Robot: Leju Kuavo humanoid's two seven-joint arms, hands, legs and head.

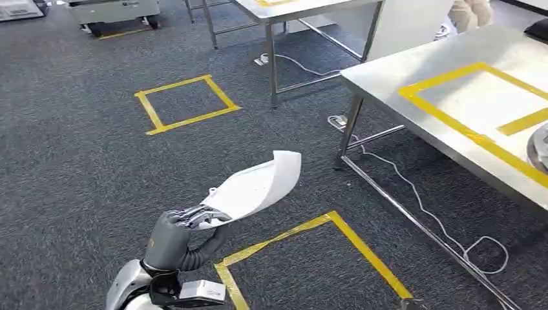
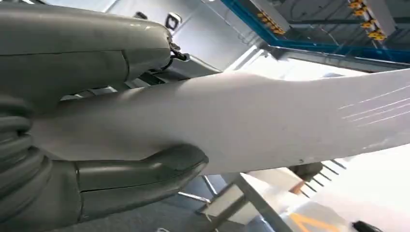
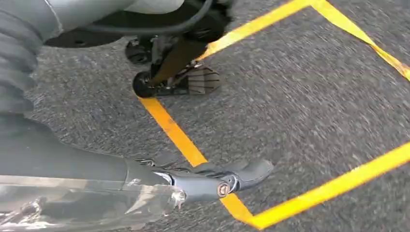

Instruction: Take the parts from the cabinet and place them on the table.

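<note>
Part out of cabinet, not yet on table. Left hand (image 1: 184,219) grips curved white panel (image 1: 258,184) by one end, held over grey carpet (image 1: 77,161). Panel thin, smooth, matte. Steel table (image 1: 400,68) with yellow tape frame (image 1: 465,126) near, ahead-right. Right hand (image 3: 212,181) hangs low, fingers straight, holding nothing.

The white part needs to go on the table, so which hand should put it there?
The left hand: it already holds the white part, with the table ahead. The right hand hangs over the floor.
</note>
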